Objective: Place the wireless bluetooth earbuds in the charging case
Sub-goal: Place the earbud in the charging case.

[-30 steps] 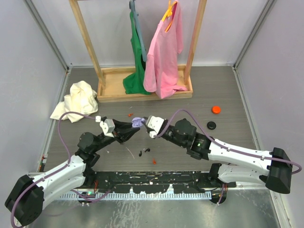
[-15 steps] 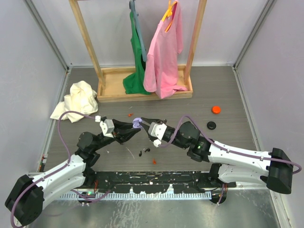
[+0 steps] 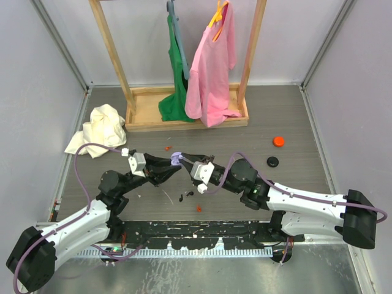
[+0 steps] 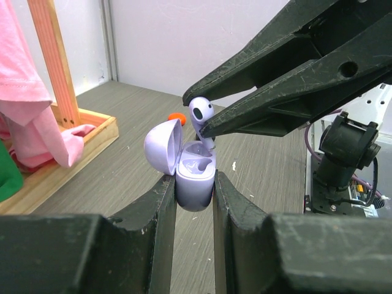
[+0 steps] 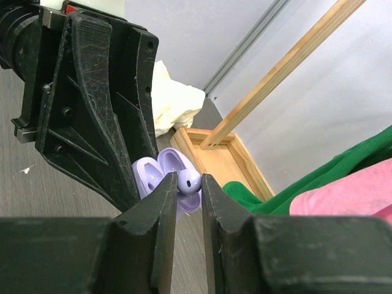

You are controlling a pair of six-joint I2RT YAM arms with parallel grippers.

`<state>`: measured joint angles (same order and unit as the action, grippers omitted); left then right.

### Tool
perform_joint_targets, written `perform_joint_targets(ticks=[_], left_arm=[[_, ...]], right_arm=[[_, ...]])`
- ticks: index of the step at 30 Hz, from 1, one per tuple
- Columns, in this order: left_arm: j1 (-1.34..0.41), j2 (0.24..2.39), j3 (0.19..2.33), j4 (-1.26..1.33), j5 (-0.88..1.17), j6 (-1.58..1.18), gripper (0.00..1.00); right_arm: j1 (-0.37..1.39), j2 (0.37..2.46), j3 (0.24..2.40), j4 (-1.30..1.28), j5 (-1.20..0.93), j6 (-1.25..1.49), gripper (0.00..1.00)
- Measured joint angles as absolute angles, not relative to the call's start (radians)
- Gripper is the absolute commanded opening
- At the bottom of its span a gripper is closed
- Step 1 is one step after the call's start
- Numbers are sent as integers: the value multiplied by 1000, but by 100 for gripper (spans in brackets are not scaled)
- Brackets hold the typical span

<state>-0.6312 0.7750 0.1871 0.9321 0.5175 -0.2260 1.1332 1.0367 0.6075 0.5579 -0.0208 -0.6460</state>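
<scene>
Charging case (image 4: 195,177) is held clear of the table (image 3: 294,116), over its middle and towards the near edge. It is clamped by its lower body in the left gripper (image 4: 195,182), whose jaws are drawn in against both sides. The case stands upright, with its lid hinged open and leaning to the left. One well is seen to be unoccupied; the other is partly hidden.

Directly above the charging case, one earbud (image 4: 200,113) is pinched at its head by the right gripper (image 4: 197,115), whose jaws are closed down to a narrow gap on it. The stem points down and reaches the rim of the further well. The earbud is judged not yet seated, and it appears slightly tilted. A second lilac earbud is not identified in any view.

Further right, a black cap (image 3: 272,162) and an orange cap (image 3: 278,141) lie loose towards the right edge, well apart from the work.

Risks noted:
- The stem may catch on the rim of the well if the tilt is not corrected, and the earbud could be levered out of the pinch.
- Downward pressure may rotate or slip the case, since only its lower body is gripped.
- The open lid stands just beside the right fingers (image 5: 160,202) and could be knocked shut.
- If release comes before seating, the earbud would be expected to drop to the table.
</scene>
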Motion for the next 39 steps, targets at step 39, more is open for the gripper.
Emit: perform_joint_targets(ticks=[39], left_arm=[[-635, 766, 196, 946, 498, -325, 0]], right_arm=[[1148, 1025, 559, 644, -54, -650, 30]])
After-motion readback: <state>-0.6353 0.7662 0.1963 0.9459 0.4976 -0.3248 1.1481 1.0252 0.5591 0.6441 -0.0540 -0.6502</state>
